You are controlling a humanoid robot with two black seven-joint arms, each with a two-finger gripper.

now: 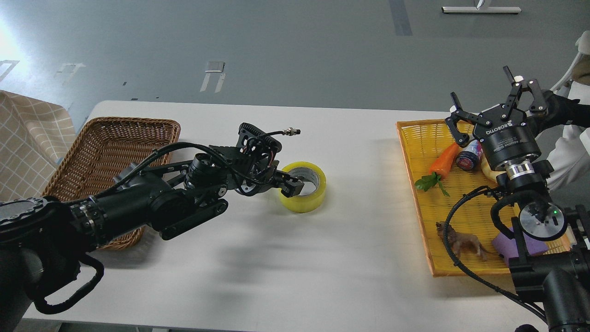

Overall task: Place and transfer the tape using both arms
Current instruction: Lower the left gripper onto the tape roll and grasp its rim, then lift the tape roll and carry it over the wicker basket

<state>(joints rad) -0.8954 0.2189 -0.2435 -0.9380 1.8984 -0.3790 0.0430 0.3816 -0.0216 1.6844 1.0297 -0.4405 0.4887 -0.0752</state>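
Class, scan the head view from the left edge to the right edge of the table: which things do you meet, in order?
Brown wicker basket → left tool → yellow tape → orange tray → toy carrot → right tool, raised over the tray with its fingers apart.

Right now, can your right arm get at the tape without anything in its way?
Probably yes, but not from where it is. The right gripper is open above the yellow tray, well apart from the tape at mid-table. Bare table lies between them; only the left gripper, at the roll's left wall, crowds that side.
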